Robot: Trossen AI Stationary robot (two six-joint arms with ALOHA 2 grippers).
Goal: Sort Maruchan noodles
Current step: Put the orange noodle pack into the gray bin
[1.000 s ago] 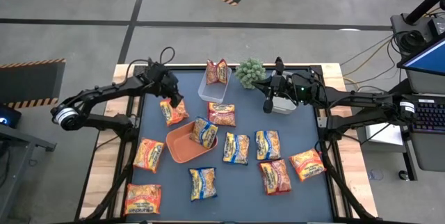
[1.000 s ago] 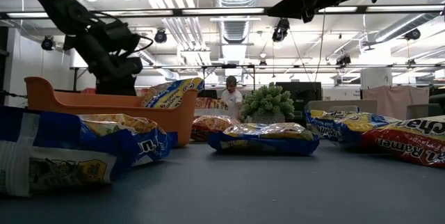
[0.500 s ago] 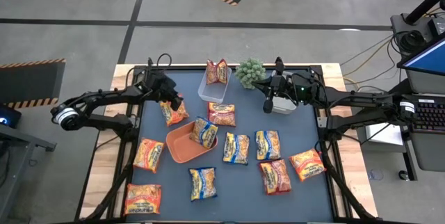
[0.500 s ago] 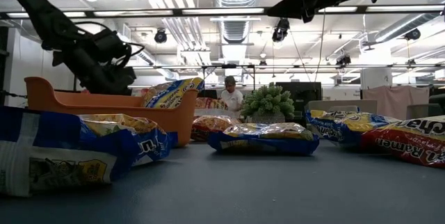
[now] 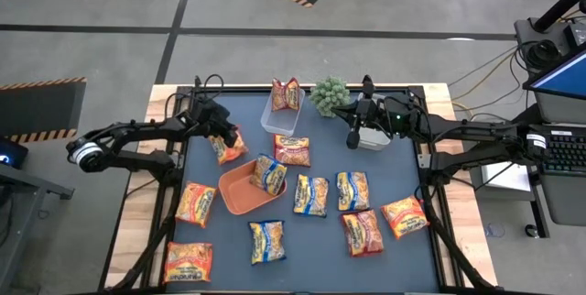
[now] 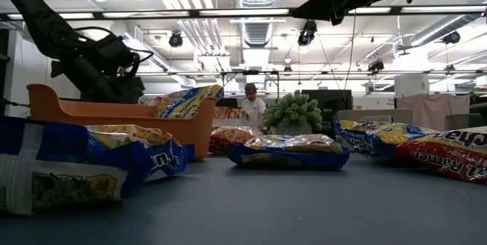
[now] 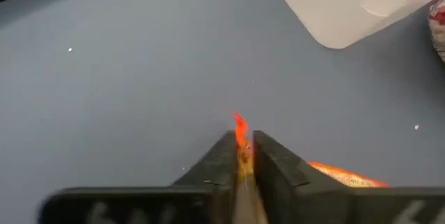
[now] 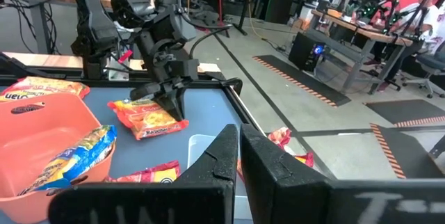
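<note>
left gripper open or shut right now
Shut on the orange packet. In the left wrist view the left gripper has both fingers pressed together with the packet's crinkly edge pinched between them.

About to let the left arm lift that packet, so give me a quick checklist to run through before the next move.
1. Left gripper shut on the red-orange crinkly plastic noodle packet: ok; the left wrist view shows its edge pinched between the fingers.
2. Grip depth: not ok; only a thin edge of the packet is caught.
3. Packet clear of the table: not ok; it still lies on the table.
4. Clear plastic tub open to receive: ok; one red packet already stands in it.
5. Orange bowl-like plastic tray apart from the held packet: ok.
6. Right gripper out of the way: ok; shut, empty, waiting by the green plant.
</note>
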